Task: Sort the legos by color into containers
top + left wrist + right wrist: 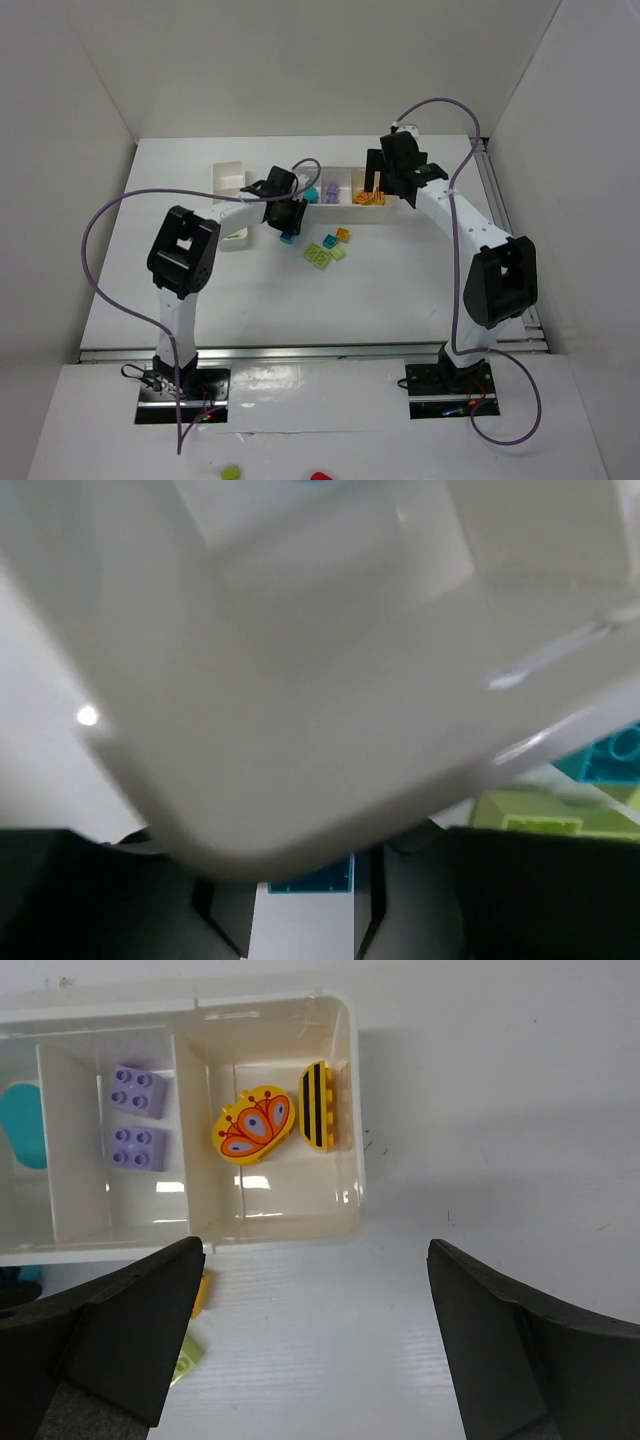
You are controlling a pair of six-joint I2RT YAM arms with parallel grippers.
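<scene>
With the left tool (288,231) apparently clamped on a teal lego (312,875) near the three-compartment tray (280,1222) and the right tool (320,1332) spread apart, a shallow grip could drop the lego into a wrong compartment.

Bare table (300,310) lies open before the loose legos (320,255). Left arm (245,212) and three-compartment tray (348,183) block their left and rear.

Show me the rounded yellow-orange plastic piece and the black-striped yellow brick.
Rounded yellow-orange plastic piece (255,1124): right wrist view, patterned top face.
Black-striped yellow brick (318,1105): right wrist view, striped face.
</scene>
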